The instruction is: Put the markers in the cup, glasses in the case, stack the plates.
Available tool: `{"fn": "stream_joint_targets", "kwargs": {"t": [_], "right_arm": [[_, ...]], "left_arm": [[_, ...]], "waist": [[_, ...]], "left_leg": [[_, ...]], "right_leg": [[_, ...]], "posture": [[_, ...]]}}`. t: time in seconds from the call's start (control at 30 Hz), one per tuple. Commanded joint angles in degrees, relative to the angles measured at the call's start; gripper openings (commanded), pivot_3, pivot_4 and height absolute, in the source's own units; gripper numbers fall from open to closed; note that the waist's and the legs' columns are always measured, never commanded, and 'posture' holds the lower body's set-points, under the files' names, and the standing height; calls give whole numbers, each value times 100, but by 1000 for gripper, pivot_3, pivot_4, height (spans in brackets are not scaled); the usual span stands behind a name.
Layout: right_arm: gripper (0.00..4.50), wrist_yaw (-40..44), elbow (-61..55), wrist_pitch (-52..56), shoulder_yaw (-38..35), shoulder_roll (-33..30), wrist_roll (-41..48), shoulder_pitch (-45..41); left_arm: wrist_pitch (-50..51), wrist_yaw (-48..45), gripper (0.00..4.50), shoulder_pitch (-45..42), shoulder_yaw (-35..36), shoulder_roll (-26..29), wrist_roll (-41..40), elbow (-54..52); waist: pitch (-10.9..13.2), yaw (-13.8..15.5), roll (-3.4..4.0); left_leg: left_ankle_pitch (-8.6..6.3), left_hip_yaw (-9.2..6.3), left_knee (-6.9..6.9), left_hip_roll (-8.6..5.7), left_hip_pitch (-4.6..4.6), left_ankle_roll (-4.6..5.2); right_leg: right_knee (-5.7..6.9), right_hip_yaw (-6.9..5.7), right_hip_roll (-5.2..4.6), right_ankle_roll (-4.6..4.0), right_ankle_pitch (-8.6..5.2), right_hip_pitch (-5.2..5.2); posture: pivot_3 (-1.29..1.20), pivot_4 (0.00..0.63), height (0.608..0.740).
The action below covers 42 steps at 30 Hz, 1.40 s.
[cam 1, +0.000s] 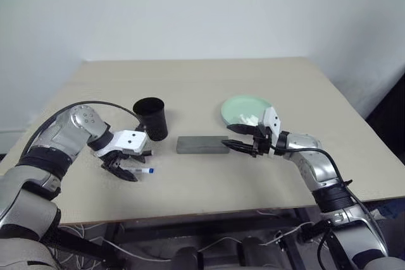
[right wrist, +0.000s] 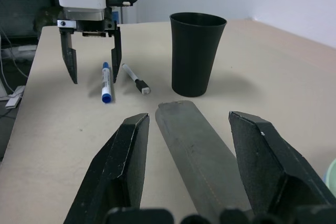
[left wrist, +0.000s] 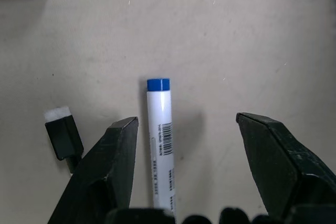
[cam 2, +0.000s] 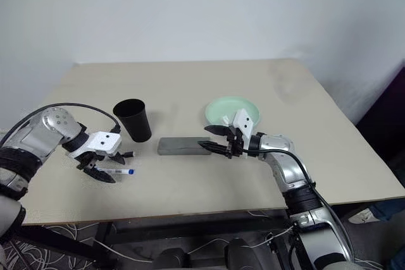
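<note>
Lying flat on the beige counter [cam 1: 202,80], the white blue-capped marker [left wrist: 160,140] sits between the spread fingers of the left claw [left wrist: 184,156], untouched by either finger. The second white marker with the black tip [right wrist: 135,80] rests just beside it, both near the black tapered plastic cup [cam 1: 150,118], which stands upright. The right claw [right wrist: 186,166] is level, its jaws apart in the air above and near one end of the grey rectangular case [cam 1: 202,145], which lies closed. Beyond that claw sits the mint green round plate [cam 1: 243,109] carrying a small white wad [cam 1: 248,119]. Whether a second plate lies beneath cannot be told.
</note>
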Motion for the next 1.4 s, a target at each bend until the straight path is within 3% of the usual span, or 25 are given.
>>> {"fn": "stream_joint_targets", "kwargs": {"t": [0.03,0.43,0.53,0.8,0.9,1.0,1.17,1.27,1.4], "right_arm": [[2629,-23,-228,-10,-84,-28,8,-66],[2629,-71,-300,57,-114,-83,25,-38],[2629,-92,-347,92,-123,-102,32,-11],[2629,-109,-409,142,-133,-120,39,21],[2629,-112,-400,149,-128,-112,36,5],[2629,-106,-379,152,-122,-102,35,-17],[2629,-90,-351,149,-114,-100,30,-40],[2629,-78,-310,132,-102,-88,21,-69],[2629,-70,-310,119,-104,-79,24,-76]], "left_arm": [[-307,-5,3274,-307,-49,-164,309,378],[-840,-5,3274,-481,-113,-690,881,1227],[-998,-5,2710,-412,-53,-752,1023,1302],[-1036,-5,135,-274,180,-749,1009,1193],[-1003,-5,111,-145,324,-687,925,1015],[-688,-5,111,32,438,-539,425,558],[657,-5,111,341,697,-76,-1197,-1046],[1658,-5,111,415,1430,-30,-2097,-1759],[2498,484,111,533,2532,-296,-2713,-2089]], "waist": [[0,1,0],[-1,0,-1],[-1,0,-2],[-1,-13,-2],[-1,-14,-2],[-1,-13,-2],[0,3,-6],[1,1,-7],[1,-3,-3]], "left_leg": [[0,0,0,0,0,0],[0,-2,2,0,0,0],[0,-1,3,0,3,0],[-2,1,0,1,1,3],[-1,1,0,1,2,3],[-1,2,1,1,2,3],[-2,-3,1,3,-8,3],[-2,-9,2,3,-9,3],[-1,-5,1,2,1,2]], "right_leg": [[0,0,0,0,0,0],[2,1,0,1,1,2],[2,2,0,1,1,5],[1,3,0,8,5,0],[2,4,0,12,7,1],[2,5,-1,11,6,1],[3,3,-3,13,7,-8],[2,-3,-5,14,7,-6],[6,-4,-4,14,7,-5]], "posture": [[0,0,737],[0,0,737],[0,0,737],[0,0,737],[0,0,737],[0,0,737],[0,0,737],[0,0,737],[0,0,737]]}}
